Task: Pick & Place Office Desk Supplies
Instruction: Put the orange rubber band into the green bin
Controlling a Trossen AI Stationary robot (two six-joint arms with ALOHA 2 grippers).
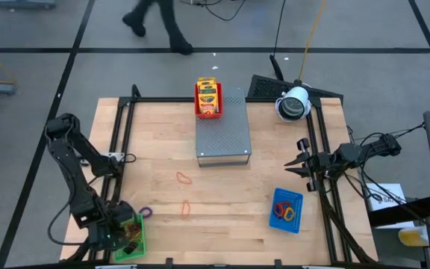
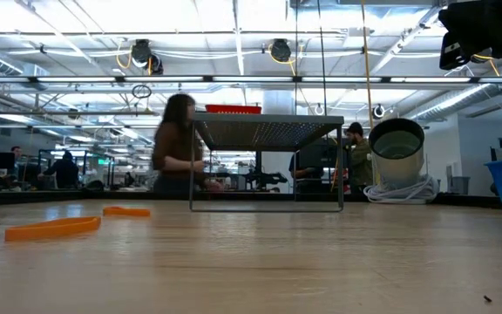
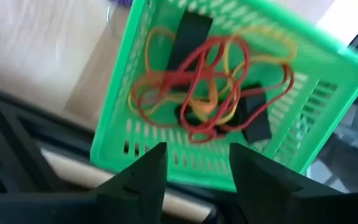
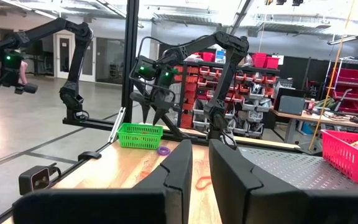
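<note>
Our left gripper (image 3: 192, 167) hovers, fingers apart, over the green tray (image 1: 134, 237) at seven o'clock, rubber bands (image 3: 207, 87) inside; two orange loops (image 1: 185, 193) lie mid-table. We cannot tell the right gripper's (image 1: 298, 166) state, at three o'clock.

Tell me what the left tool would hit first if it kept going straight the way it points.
Probably the tangle of rubber bands in the green tray. The left tool hangs open just above it, though depth is unclear.
</note>
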